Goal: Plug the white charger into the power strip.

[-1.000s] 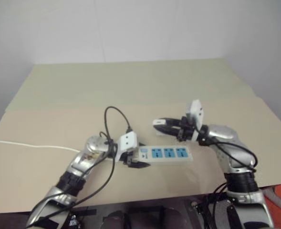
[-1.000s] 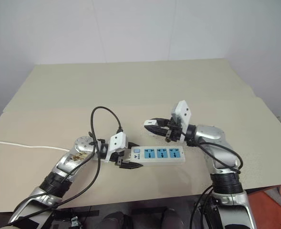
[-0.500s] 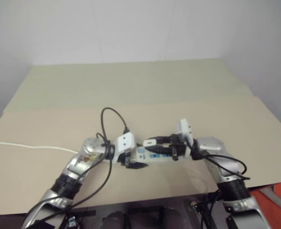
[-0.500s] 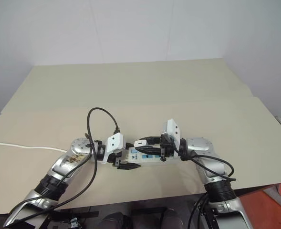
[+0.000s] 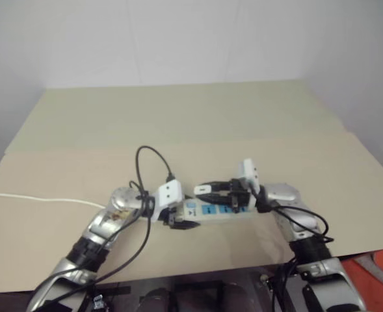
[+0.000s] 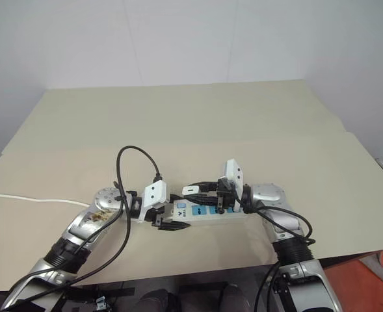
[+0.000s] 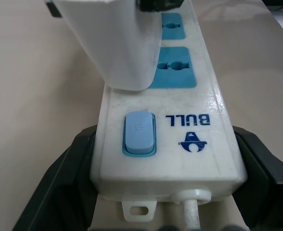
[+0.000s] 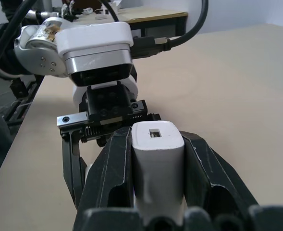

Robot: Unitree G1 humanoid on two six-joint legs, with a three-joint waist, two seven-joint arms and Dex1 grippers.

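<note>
Power strip [image 6: 207, 212] is lying flat on the tan table [image 6: 178, 123], well back from the near edge between the two arms, blue sockets facing up. Left gripper [image 6: 167, 218] has its black fingers [image 7: 59, 183] spread wide around the switch end of the strip, one finger on each long side, basically bracing it. You can see the blue switch [image 7: 139, 133] and the thin white cord [image 7: 191, 216] coming out of that end in the left wrist view.

Right gripper [image 6: 194, 193] is pinching the white charger [image 8: 156, 163] between both fingers, pointing sideways toward the left arm. The charger sits just over the strip, above the socket nearest the switch. In the left wrist view its white body covers part of that socket face, but I honestly can't tell if the prongs are in or just hovering over the holes. The strip's white cord [image 6: 32, 199] trails off across the table to the left edge.
</note>
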